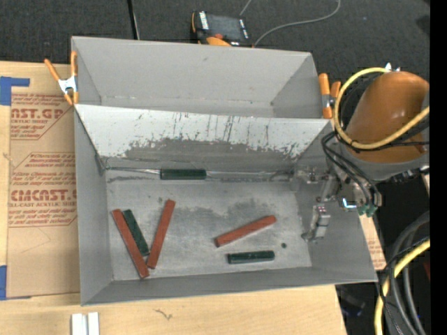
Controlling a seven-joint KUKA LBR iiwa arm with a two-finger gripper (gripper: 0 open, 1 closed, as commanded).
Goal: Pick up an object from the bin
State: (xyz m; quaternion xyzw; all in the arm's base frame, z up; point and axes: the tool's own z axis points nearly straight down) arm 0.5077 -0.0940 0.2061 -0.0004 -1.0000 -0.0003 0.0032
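My gripper hangs at the bin's right wall, above the sloped side, with nothing visible between its fingers. Nearest to it on the bin floor lies a reddish-brown stick, slanted, to the gripper's left. Just below that stick rests a short dark green stick, lying almost level near the front wall.
At the floor's left, two reddish-brown sticks form a V with a dark green stick between them. Another dark green stick lies along the back wall. The arm with its orange cover stands over the right rim.
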